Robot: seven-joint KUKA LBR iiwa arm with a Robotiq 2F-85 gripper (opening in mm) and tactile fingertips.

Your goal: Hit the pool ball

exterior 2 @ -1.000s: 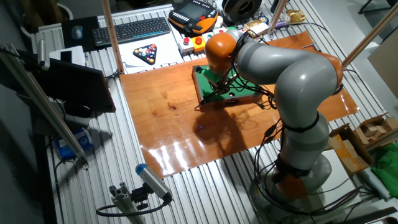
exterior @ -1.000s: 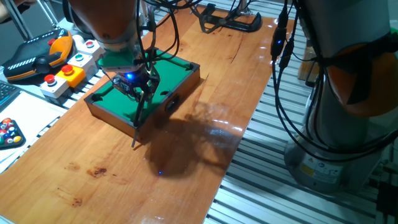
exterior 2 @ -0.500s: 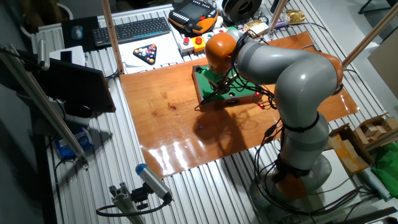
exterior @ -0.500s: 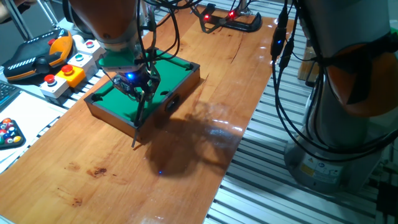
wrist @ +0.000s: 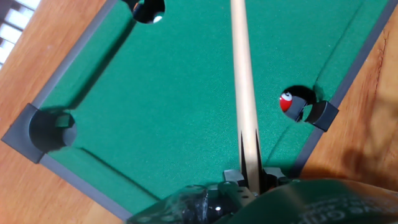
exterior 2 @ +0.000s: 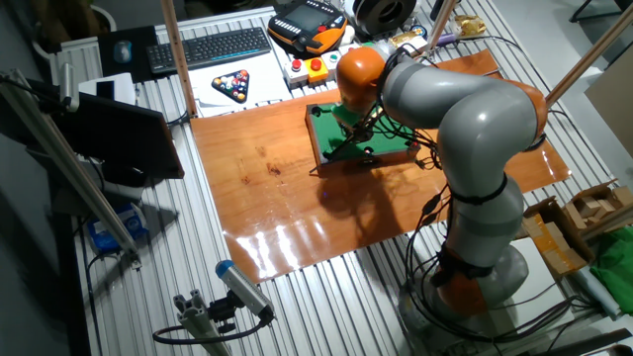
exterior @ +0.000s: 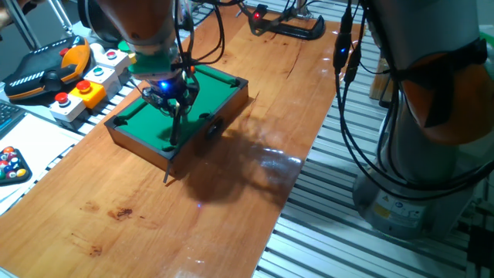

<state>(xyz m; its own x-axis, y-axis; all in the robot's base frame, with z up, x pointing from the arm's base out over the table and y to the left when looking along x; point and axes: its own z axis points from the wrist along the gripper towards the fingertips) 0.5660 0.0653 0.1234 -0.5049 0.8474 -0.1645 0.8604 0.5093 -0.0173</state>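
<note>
The miniature pool table [exterior: 140,144] with green felt stands on the wooden board, and also shows in the other fixed view [exterior 2: 392,146]. My gripper [exterior: 171,99] hovers over the felt and is shut on a thin wooden cue [exterior: 170,148] that slants down past the table's near edge. In the hand view the cue [wrist: 244,81] runs up the middle of the felt [wrist: 174,93] from the gripper [wrist: 249,178]. The pool ball [wrist: 286,102], small and glossy red, lies right of the cue at the mouth of a side pocket. I cannot make the ball out in the fixed views.
Push-button boxes [exterior: 82,93] and a teach pendant [exterior: 46,69] stand left of the pool table. A black triangle of numbered balls [exterior: 11,165] lies at the far left, by a keyboard [exterior 2: 208,47]. A black clamp [exterior: 285,27] sits at the board's far end.
My hand has shifted a little toward the far side of the pool table, still holding the cue. The cue's lower end stays at about the same spot on the board.
</note>
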